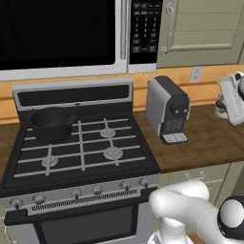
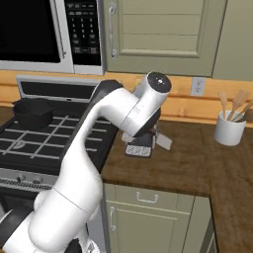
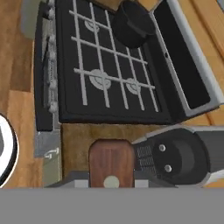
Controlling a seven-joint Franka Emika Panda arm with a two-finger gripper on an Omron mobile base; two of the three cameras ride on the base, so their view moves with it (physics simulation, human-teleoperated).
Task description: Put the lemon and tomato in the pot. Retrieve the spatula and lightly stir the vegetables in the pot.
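Note:
The black pot (image 1: pixel 52 124) stands on the stove's rear left burner, also seen as the pot (image 2: pixel 33 112) and the pot (image 3: pixel 133 27). Its inside looks dark and I make out nothing in it. The lemon and the tomato are out of view. My gripper (image 2: pixel 150 134) hangs over the counter to the right of the coffee machine, tilted toward the stove, well right of the pot. A brown wooden handle with a pale round spot, apparently the spatula (image 3: pixel 111 159), sits right in the jaws' line, and the gripper looks shut on it. The fingers themselves are hidden.
A grey coffee machine (image 1: pixel 167 109) stands on the wooden counter (image 2: pixel 197 163) right of the stove (image 1: pixel 81 147). A white utensil cup (image 2: pixel 230 131) with wooden utensils is at the back right. The microwave (image 1: pixel 57 33) hangs above.

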